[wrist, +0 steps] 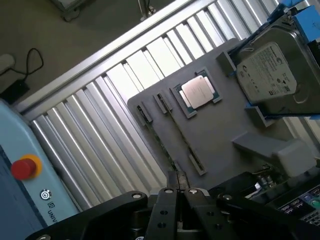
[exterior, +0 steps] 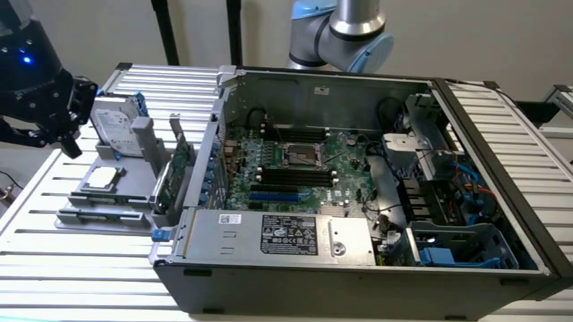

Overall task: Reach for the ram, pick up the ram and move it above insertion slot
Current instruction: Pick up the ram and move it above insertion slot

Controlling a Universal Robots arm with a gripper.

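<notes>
Exterior view, far left: the black fingers (exterior: 68, 142) hang over the slatted metal counter (exterior: 80, 268), at about 10 o'clock from the grey tray (exterior: 134, 184) and clear of it. From the wrist view the fingers (wrist: 166, 205) are pressed together with nothing between them.

On the tray, the hard drive (exterior: 117, 124) stands at 12 o'clock. The CPU (exterior: 103, 176) lies flat near the middle. A green card with a metal bracket (exterior: 174, 171) stands upright at the 3 o'clock edge.

The ram (wrist: 177, 132) sits on the tray in its end clips, just beside the CPU. It is seen edge-on as a thin dark line, so I cannot tell its colour. The fingertips are well above the tray and far from it.

At 3 o'clock from the tray is the open computer case (exterior: 268, 275), lying on the counter. Inside it:
- The motherboard (exterior: 349, 151) lies flat.
- The insertion slot (exterior: 296, 178) is one of several parallel black strips at 6 o'clock from the processor socket (exterior: 300, 155), well apart from the ram.
- A shorter blue slot (exterior: 273, 196) lies just below the strips.
- The power supply (exterior: 278, 235) fills the 6 o'clock side.
- A blue drive cage (exterior: 457, 248) sits in the 4 o'clock corner.

The robot arm (exterior: 345, 30) rises at 12 o'clock behind the case.
</notes>
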